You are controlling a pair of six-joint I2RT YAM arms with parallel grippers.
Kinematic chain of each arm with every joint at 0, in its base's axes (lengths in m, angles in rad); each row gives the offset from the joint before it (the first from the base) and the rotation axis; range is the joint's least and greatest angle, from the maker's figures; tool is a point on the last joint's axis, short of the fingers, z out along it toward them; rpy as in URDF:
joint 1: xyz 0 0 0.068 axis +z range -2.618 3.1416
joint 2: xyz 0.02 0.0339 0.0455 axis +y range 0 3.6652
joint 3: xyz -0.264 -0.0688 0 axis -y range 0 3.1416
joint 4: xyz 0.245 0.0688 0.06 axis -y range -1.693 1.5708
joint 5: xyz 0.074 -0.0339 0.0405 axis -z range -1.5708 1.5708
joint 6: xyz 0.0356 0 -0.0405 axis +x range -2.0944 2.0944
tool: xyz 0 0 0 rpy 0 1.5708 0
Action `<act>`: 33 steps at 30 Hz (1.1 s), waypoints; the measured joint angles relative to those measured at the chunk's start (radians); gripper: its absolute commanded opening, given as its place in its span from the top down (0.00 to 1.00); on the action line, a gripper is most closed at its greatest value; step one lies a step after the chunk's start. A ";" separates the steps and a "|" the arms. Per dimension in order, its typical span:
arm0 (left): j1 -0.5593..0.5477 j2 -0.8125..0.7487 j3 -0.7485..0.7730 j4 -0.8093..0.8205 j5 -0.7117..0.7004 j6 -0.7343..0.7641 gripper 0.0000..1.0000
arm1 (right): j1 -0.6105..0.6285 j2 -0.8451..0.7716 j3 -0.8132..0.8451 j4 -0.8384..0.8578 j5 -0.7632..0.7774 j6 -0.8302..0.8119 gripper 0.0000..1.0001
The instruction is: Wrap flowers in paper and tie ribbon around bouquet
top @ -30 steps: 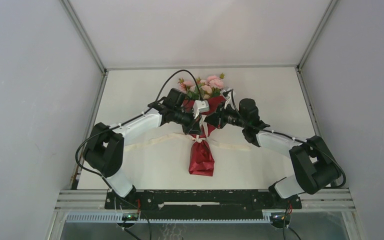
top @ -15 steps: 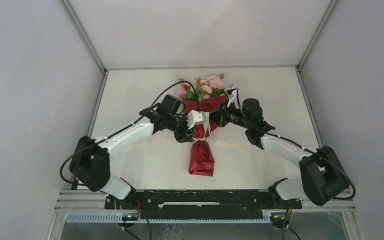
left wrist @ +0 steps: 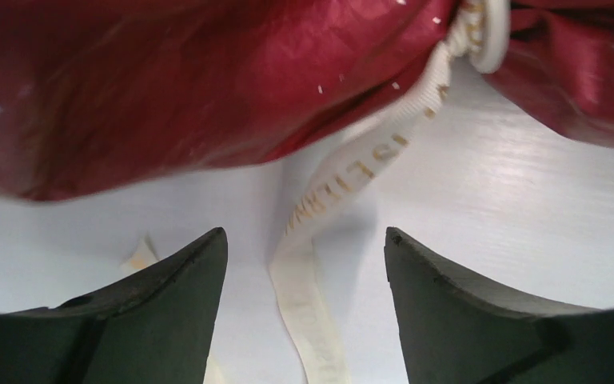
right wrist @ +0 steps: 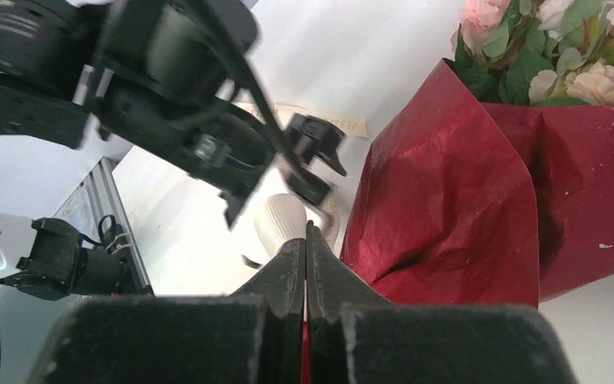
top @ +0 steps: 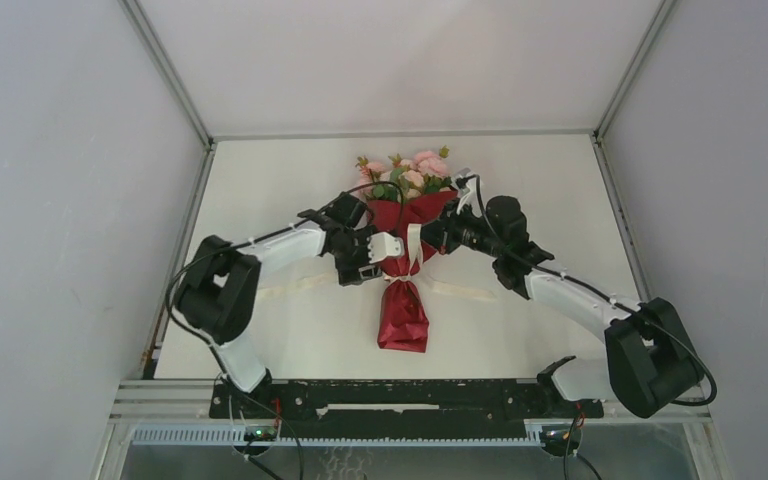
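Lengthwise near-to-far: bouquet [top: 403,310], flowers [top: 410,175] farthest.

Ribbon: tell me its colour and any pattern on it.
The ribbon is cream-white with gold printed lettering along it, clearest in the left wrist view.

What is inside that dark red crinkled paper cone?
Pale pink artificial blooms and green leaves stick out of its wide end. Their stalks cannot be seen; the paper covers them.

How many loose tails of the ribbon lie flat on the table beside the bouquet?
2. One ribbon tail runs out to the left of the bouquet; the other runs out to its right. More may be hidden under the bouquet.
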 measured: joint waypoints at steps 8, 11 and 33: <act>-0.089 0.114 0.064 -0.004 -0.148 0.046 0.81 | -0.001 -0.093 0.000 -0.054 0.027 0.005 1.00; -0.103 0.120 0.062 -0.018 -0.164 0.042 1.00 | -0.012 -0.134 0.000 -0.086 0.045 0.010 1.00; -0.079 -0.024 0.035 -0.178 0.069 -0.142 1.00 | -0.196 -0.341 -0.183 -0.439 0.108 0.113 0.81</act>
